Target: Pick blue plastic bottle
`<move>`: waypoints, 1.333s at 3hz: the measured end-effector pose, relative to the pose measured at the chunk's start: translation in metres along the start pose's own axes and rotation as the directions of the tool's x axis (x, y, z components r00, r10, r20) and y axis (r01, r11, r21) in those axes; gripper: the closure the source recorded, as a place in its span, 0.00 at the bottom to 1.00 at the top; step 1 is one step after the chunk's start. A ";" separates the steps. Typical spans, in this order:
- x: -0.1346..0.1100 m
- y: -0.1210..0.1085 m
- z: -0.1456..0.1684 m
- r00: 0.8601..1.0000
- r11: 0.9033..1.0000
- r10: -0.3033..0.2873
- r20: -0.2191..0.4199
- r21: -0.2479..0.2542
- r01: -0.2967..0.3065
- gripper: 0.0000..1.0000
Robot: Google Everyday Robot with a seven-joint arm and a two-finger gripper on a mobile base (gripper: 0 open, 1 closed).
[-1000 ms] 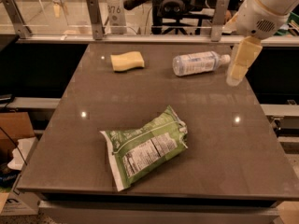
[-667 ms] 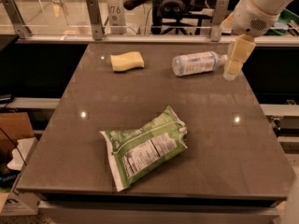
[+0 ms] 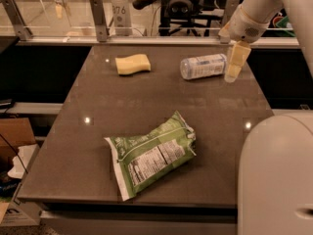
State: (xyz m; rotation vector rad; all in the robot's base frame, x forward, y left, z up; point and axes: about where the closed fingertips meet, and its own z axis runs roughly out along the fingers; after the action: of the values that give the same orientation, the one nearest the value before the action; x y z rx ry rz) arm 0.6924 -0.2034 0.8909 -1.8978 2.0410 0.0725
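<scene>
The blue plastic bottle [image 3: 202, 66] lies on its side near the far right of the dark table [image 3: 98, 111], with a pale blue-and-white label. My gripper [image 3: 233, 73] hangs from the white arm [image 3: 254, 13] just right of the bottle, at its right end, pointing down toward the table. It holds nothing that I can see.
A yellow sponge [image 3: 132, 64] lies at the far left-middle of the table. A green snack bag [image 3: 150, 153] lies near the front centre. A glass rail with metal posts [image 3: 98, 18] runs behind the table. The robot's white body [image 3: 276, 175] fills the lower right.
The gripper has moved left in the picture and lower, closer to the bottle's right end. The bottle, sponge and bag have not moved.
</scene>
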 end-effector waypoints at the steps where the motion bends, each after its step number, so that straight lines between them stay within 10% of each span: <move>1: -0.002 -0.014 0.026 1.000 0.999 -0.023 -0.014 -0.022 0.023 0.00; 2: -0.006 -0.022 0.050 0.998 0.998 -0.049 -0.037 -0.047 0.047 0.00; 4: -0.001 -0.025 0.073 0.993 0.995 -0.065 -0.096 -0.082 0.057 0.40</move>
State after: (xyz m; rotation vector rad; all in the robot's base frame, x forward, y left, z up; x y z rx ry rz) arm 0.7329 -0.1849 0.8284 -2.0488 2.0697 0.0461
